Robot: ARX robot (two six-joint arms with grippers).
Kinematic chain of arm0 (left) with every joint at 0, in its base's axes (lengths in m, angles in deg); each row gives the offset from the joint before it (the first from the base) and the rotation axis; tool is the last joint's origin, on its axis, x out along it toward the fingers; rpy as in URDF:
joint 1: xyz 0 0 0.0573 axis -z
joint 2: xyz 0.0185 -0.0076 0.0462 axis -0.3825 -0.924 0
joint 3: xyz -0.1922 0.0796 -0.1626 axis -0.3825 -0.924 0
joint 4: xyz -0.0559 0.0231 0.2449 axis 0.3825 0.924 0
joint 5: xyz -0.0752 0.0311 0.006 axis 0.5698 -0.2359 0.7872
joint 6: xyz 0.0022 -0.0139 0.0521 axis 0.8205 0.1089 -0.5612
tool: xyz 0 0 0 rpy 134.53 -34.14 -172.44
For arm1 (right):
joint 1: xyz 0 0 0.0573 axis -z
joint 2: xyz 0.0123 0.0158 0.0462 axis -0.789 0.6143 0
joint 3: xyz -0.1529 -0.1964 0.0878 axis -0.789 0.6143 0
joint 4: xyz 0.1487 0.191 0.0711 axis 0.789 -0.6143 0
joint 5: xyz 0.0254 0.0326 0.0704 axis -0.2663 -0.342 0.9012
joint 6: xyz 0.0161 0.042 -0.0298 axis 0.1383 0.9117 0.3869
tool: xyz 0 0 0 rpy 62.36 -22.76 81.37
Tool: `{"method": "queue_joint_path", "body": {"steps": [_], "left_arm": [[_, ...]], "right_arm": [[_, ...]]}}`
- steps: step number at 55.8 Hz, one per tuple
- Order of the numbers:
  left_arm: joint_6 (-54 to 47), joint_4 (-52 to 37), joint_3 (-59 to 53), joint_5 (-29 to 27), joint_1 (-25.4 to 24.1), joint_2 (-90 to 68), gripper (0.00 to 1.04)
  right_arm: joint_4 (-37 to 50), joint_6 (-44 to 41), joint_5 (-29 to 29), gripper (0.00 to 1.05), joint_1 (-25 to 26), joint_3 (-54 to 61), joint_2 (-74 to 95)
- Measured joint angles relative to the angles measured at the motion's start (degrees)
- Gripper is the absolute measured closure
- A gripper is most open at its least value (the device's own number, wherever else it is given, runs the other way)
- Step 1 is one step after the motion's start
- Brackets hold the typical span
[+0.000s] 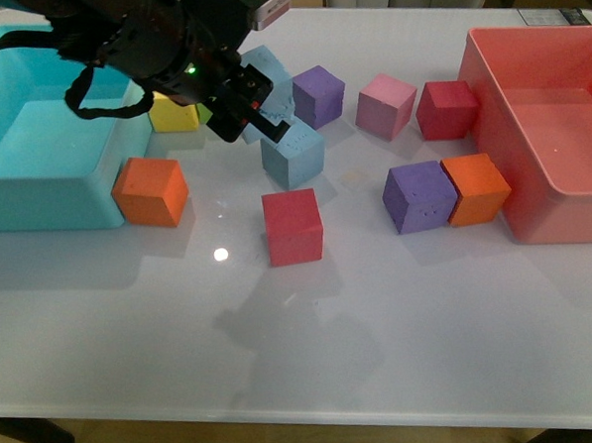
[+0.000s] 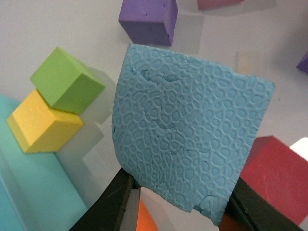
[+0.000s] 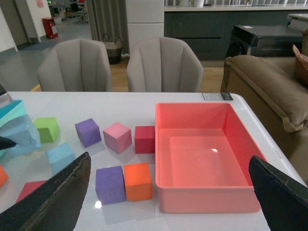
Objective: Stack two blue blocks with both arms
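Note:
One blue block (image 1: 292,154) rests on the white table (image 1: 380,316) near the middle; the right wrist view shows it too (image 3: 60,156). The other blue block (image 1: 272,82) hangs tilted just above and behind it, with my left gripper (image 1: 255,107) shut on it. In the left wrist view this held block (image 2: 192,125) fills the centre between the black fingers (image 2: 109,204). My right gripper (image 3: 168,202) is open with nothing between its fingers, raised over the table's right side and out of the front view.
A turquoise bin (image 1: 34,146) stands at the left and a pink-red bin (image 1: 550,139) at the right. Loose cubes lie around: orange (image 1: 151,191), red (image 1: 293,227), purple (image 1: 419,196), orange (image 1: 478,188), purple (image 1: 319,94), pink (image 1: 386,106), yellow (image 1: 174,113).

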Motion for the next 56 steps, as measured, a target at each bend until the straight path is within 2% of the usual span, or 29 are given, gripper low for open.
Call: {"method": "queue_joint_path", "body": {"steps": [13, 53, 56], "left_arm": [[0.22, 2.95, 10.25, -0.85, 2.47, -7.48, 0.72], [0.55, 3.96, 16.98, -3.34, 1.7, -15.58, 0.73], [0.57, 4.04, 17.03, -3.08, 1.6, -15.85, 0.66]], "right_arm": [[0.0, 0.0, -0.02, 0.09, 0.0, 0.0, 0.0], [0.0, 0.02, -0.02, 0.09, 0.0, 0.0, 0.0], [0.0, 0.02, -0.02, 0.09, 0.0, 0.0, 0.0]]}}
